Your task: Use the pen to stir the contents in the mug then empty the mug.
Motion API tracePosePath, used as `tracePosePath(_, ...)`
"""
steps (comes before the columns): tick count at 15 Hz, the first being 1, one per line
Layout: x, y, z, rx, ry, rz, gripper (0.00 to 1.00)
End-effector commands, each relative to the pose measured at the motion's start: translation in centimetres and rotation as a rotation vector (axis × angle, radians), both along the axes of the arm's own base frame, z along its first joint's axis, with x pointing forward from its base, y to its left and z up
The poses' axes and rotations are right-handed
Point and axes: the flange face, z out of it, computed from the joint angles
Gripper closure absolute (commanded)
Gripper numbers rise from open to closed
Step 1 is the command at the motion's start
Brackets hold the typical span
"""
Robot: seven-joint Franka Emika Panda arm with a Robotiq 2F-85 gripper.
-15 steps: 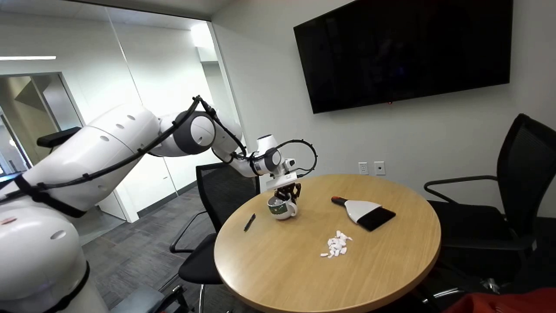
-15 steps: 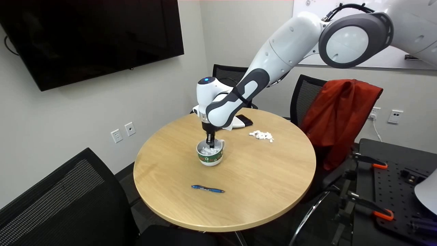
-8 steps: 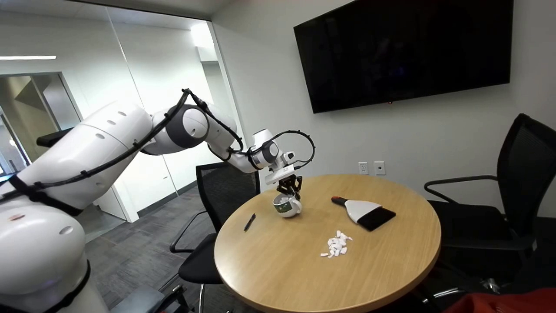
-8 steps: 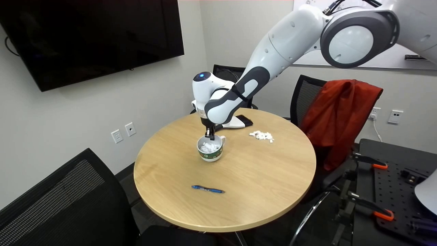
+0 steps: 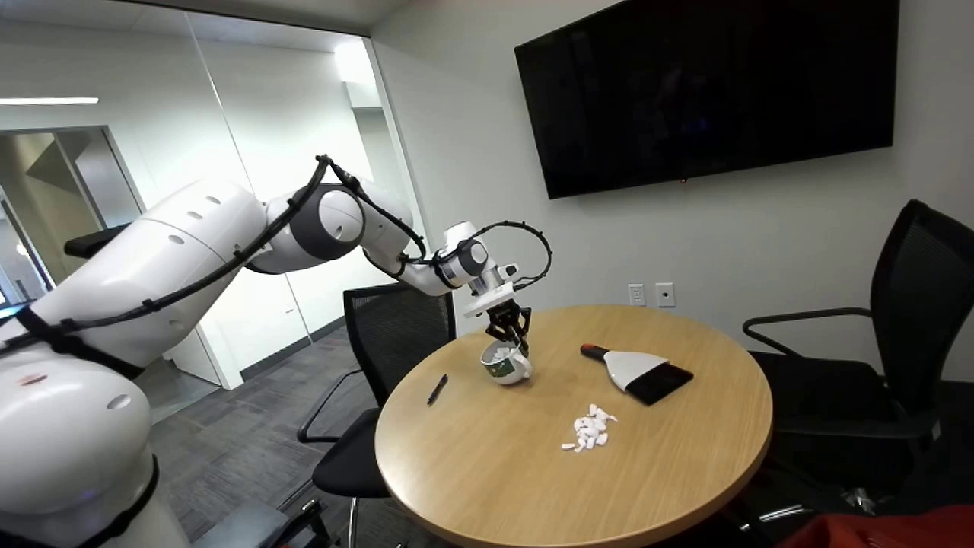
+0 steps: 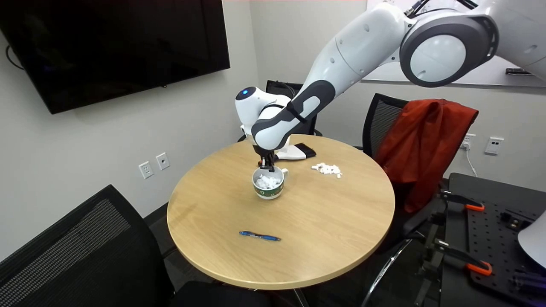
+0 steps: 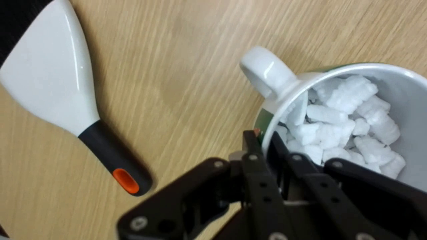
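Observation:
The white mug (image 7: 405, 110) with a green band has my gripper (image 7: 264, 140) closed over its rim near the handle, one finger outside and one inside. Small white pieces, the contents (image 7: 333, 133), fill its lower part. In both exterior views the mug (image 5: 499, 371) hangs below the gripper (image 6: 269, 169); whether its base touches the table I cannot tell. The pen (image 6: 259, 236), blue and dark, lies on the table apart from the mug. More white pieces (image 5: 590, 428) form a loose pile on the tabletop.
A white tool (image 5: 630, 367) with a black edge and a black-orange handle lies beyond the pile. In the wrist view its handle (image 7: 116, 156) is left of the fingers. Chairs surround the round table (image 6: 320, 217); a red jacket (image 6: 422, 140) drapes over one.
Mug and gripper have moved together, rising and then shifting right in the exterior views. The wrist leans more than before. Pen, tool and loose pile stay where they were.

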Motion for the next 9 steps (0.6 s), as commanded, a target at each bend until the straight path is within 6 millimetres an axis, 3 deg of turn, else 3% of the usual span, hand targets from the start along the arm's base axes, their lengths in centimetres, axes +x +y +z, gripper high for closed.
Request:
tracePosePath(1, 0.8, -1.1, -0.1, 0.000, 0.029, -0.029, 0.97)
tracePosePath(9, 1.8, -3.4, -1.3, 0.140, 0.016, -0.031, 0.97)
